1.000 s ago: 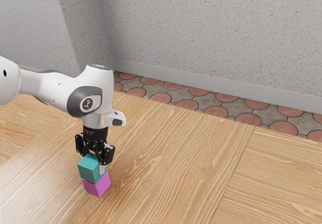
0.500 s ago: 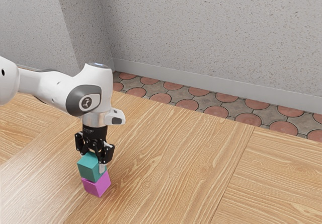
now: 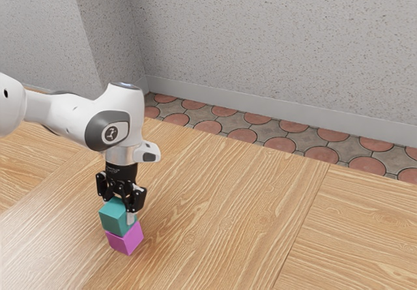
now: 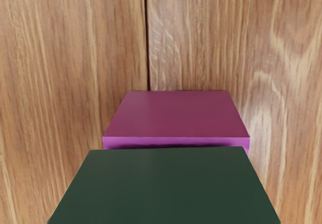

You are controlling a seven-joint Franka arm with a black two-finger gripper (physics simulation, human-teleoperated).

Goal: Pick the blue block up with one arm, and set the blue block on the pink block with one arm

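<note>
The gripper (image 3: 119, 203) is seen closed on the blue block (image 3: 111, 219), one black finger against each of two opposite sides near the block's top. The block is teal in the exterior view and dark under the hand in the wrist view. It is held directly over the pink block (image 3: 127, 239), which lies on the wooden table (image 3: 247, 199). The two blocks are set so close that it cannot be told whether the faces are touching or a thin gap remains.

The main risk is judged to lie in the alignment. In the exterior view the blue block is shifted toward the view's left of the pink block, and in the wrist view only a narrow strip of the pink block's top is left uncovered beyond the blue block's (image 4: 163, 189) edge. If the fingers are opened with too little overlap, the blue block could be tipped off the edge and dropped to the table. If a gap remains at release, a small bounce or skew could be caused. If the hand is drawn away sideways rather than straight up, the stack could be dragged apart, and the pink block could be pushed along the table by any further downward pressure.

No container is involved — the pink block serves as the only support, with nothing but the blue block above it.
</note>
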